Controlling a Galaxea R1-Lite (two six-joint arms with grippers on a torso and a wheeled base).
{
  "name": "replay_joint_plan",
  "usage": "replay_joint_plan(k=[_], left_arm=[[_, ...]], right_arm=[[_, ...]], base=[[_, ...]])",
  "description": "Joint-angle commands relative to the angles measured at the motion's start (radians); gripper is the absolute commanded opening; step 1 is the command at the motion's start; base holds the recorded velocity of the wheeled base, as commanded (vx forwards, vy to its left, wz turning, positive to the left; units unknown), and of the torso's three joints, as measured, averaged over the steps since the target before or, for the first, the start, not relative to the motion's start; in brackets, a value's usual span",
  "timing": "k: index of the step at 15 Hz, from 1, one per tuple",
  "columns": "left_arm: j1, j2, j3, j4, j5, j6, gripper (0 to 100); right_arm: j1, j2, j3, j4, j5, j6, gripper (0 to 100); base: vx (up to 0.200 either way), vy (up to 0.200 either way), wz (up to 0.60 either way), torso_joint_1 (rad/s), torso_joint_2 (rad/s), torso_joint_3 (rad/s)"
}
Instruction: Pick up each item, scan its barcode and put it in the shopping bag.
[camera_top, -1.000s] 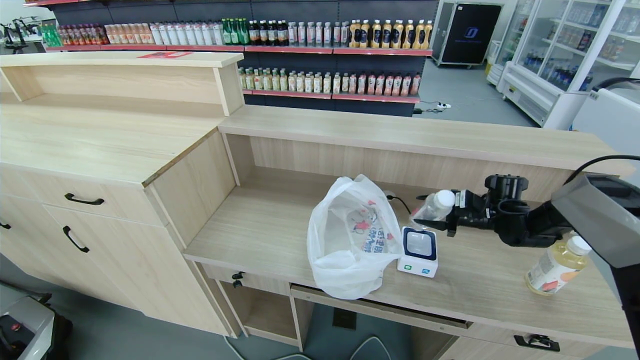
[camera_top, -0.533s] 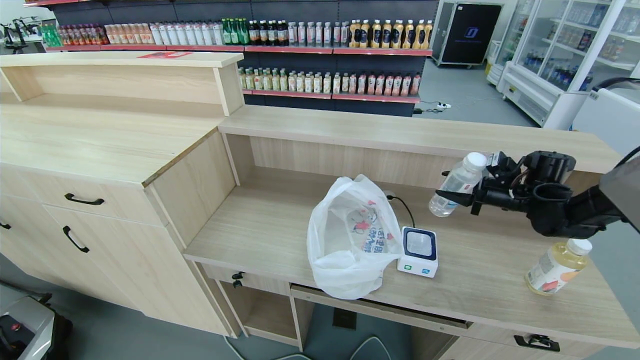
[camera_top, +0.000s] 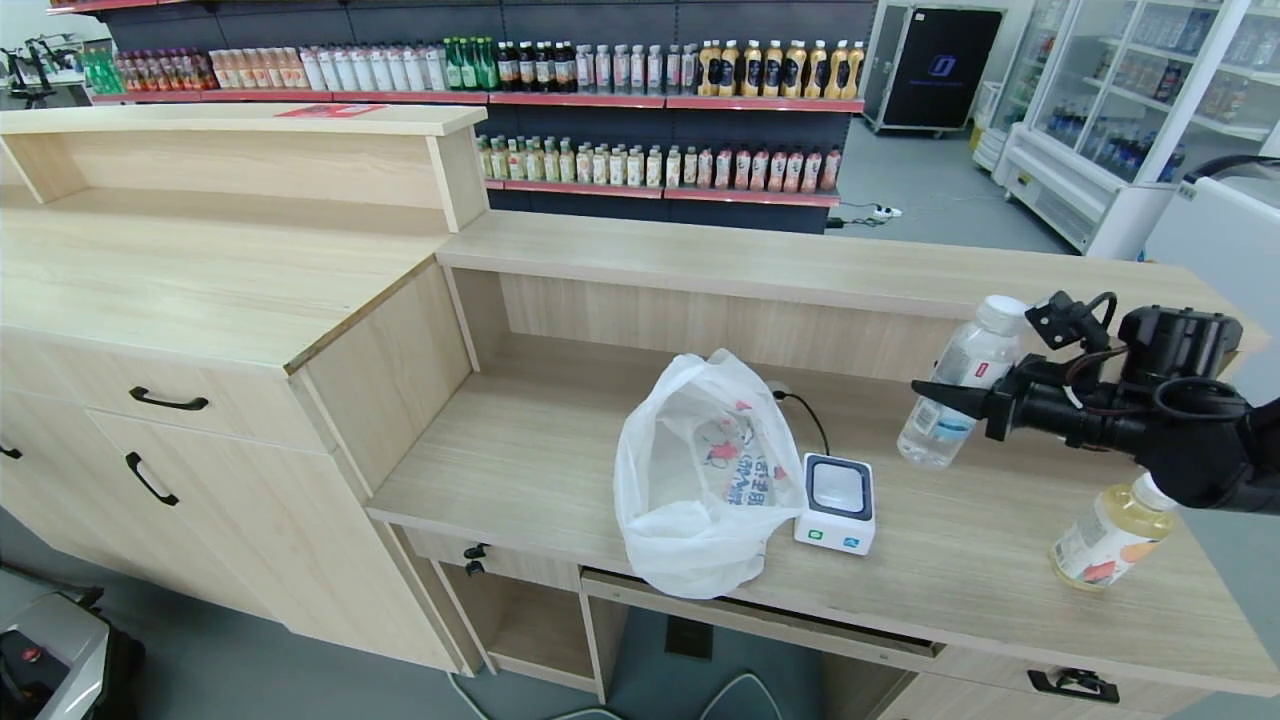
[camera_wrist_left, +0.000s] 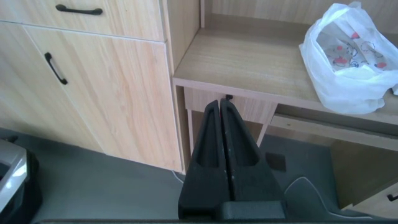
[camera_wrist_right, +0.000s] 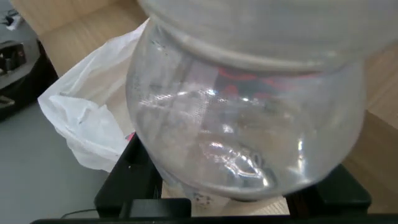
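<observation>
The wooden counter (camera_top: 560, 440) fills the middle of the head view, and the task looks barely under way on it. The shopping bag (camera_top: 705, 480) stands open at centre; whether anything lies inside cannot be told through its printed film. At right of centre the right gripper (camera_top: 935, 397) holds the water bottle (camera_top: 965, 365) in the air, its fingers clamped across the lower body. The bottle is tilted, cap toward the upper right, and sits up and to the right of the scanner (camera_top: 838, 503), not over its window. So bagging this bottle is left to do, and probably the scan too. The juice bottle (camera_top: 1110, 535) stands untouched at lower right, well apart from the bag, with its whole cycle ahead. The left gripper (camera_wrist_left: 222, 143) hangs low in front of the cabinet, its fingers pressed flat together on nothing.

The counter is pale laminate with a straight wood grain, flat and matte. The bag is thin, crinkled white plastic, floppy at the mouth, likely to fold shut. The water bottle is clear, ribbed, rounded at the base and probably slippery. The juice bottle is smooth, yellow-filled and white-capped. The scanner is a small white block with a dark-framed glass top.
</observation>
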Motion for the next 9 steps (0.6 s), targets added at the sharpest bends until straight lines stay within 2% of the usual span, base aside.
replay_joint_plan(k=[1,2,6,8,9], left_arm=[[0.0,0.0,0.0,0.0,0.0,0.0,0],[0.0,0.0,0.0,0.0,0.0,0.0,0],[0.0,0.0,0.0,0.0,0.0,0.0,0],[0.0,0.0,0.0,0.0,0.0,0.0,0],[0.0,0.0,0.0,0.0,0.0,0.0,0]], right_arm=[[0.0,-0.056,0.042,0.001,-0.027,0.003,0],[0.0,-0.056,0.049,0.001,-0.054,0.003,0],[0.065,-0.062,0.017,-0.009,-0.36,0.164,0],[0.098,-0.065,0.056,-0.071,-0.407,0.141,0],[0.112,-0.06,0.091,-0.125,-0.443,0.087,0]], base=[[0.0,0.0,0.0,0.0,0.0,0.0],[0.0,0.0,0.0,0.0,0.0,0.0],[0.0,0.0,0.0,0.0,0.0,0.0],[0.0,0.0,0.0,0.0,0.0,0.0],[0.0,0.0,0.0,0.0,0.0,0.0]])
